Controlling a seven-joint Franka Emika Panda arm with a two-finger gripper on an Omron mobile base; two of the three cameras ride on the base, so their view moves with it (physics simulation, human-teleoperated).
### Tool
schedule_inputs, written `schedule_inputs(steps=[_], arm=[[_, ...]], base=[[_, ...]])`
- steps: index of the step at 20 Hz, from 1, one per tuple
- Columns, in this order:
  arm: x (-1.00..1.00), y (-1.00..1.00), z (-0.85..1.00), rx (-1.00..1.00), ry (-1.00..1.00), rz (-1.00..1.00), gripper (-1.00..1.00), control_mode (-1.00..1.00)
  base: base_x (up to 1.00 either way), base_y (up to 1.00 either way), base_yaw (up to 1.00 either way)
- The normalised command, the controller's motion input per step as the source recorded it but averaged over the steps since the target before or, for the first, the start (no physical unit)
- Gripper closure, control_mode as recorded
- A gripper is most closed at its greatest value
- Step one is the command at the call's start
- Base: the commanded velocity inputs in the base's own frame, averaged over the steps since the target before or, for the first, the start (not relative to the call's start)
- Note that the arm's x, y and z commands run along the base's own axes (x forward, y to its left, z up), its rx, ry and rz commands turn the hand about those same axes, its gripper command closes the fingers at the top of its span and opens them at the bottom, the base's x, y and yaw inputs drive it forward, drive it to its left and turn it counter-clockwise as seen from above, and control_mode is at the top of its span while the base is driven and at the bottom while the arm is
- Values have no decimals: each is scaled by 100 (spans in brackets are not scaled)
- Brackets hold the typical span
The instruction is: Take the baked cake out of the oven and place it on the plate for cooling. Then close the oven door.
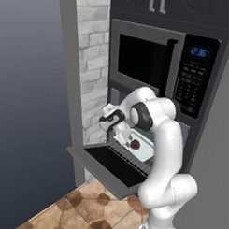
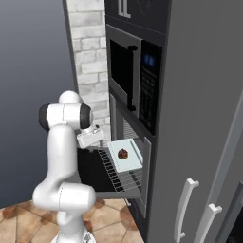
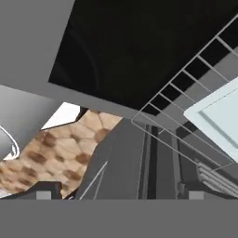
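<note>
Cataloguing the oven (image 1: 133, 154), open, with the cake (image 1: 134, 144) on its tray.
We list the small dark cake on a pale tray (image 2: 126, 155), which rests on a wire rack (image 2: 122, 174) drawn partly out of the cavity. We note the oven door (image 1: 105, 163) dropped flat, its dark glass window facing up beneath the rack's front edge. Our gripper (image 3: 116, 191) sits over the door just beside the rack's near corner, jaws spread wide and holding nothing. Above we record the microwave (image 1: 158, 64) with keypad and blue display, a white brick wall (image 1: 94, 64) to the left, and brown tiled floor (image 1: 85, 211) below.
</note>
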Motion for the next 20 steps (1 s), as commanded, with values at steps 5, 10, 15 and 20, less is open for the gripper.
schedule_inputs(steps=[5,10,15,20], arm=[[15,0,-4,-1,-40,0,-100,-100],[39,0,-9,-9,-21,0,-100,-100],[63,0,-19,-7,-2,-3,-100,-100],[66,0,-22,-6,0,-3,-100,-100]], base=[[0,0,0],[0,0,0],[0,0,0],[0,0,0]])
